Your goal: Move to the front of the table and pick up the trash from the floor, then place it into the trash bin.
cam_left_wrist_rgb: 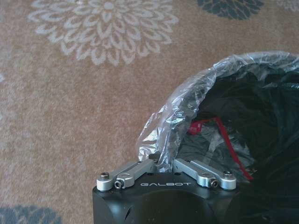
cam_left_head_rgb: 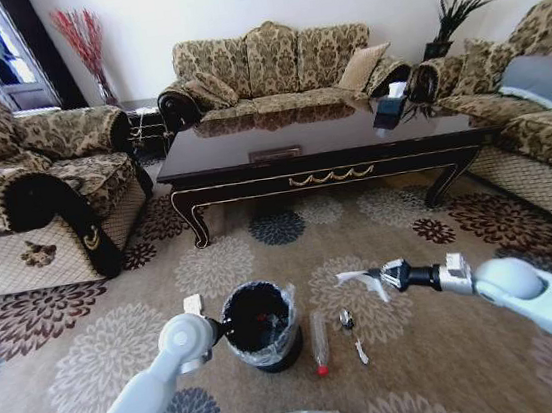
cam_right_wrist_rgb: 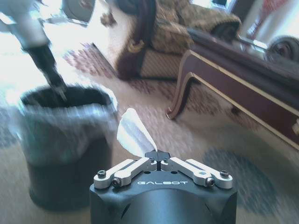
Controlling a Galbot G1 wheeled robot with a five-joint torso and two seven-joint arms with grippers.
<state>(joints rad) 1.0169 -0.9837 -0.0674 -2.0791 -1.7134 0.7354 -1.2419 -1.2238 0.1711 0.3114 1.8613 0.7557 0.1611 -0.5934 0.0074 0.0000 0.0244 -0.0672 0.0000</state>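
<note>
Here the right tool (cam_left_head_rgb: 357, 278) pinches a white scrap (cam_left_head_rgb: 350, 277); left tool (cam_left_wrist_rgb: 164, 164) grips the trash bin (cam_left_head_rgb: 266, 358) liner rim.

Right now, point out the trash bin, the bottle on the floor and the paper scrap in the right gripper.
trash bin (cam_left_head_rgb: 288, 318): head view, liner folded over the rim.
bottle (cam_left_head_rgb: 320, 340): head view, clear body above the red cap.
paper scrap (cam_right_wrist_rgb: 132, 133): right wrist view, middle of the white sheet.

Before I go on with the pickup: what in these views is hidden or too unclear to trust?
- Left gripper: fingertips sit behind the trash bin liner in the left wrist view; whether it grips the liner is unclear.
- Bin contents: dark; something red shows, not identifiable.
- White scrap in the right gripper: blurred, material unclear.
- Small item on the carpet beside the bottle: too small in the head view to identify.
</note>
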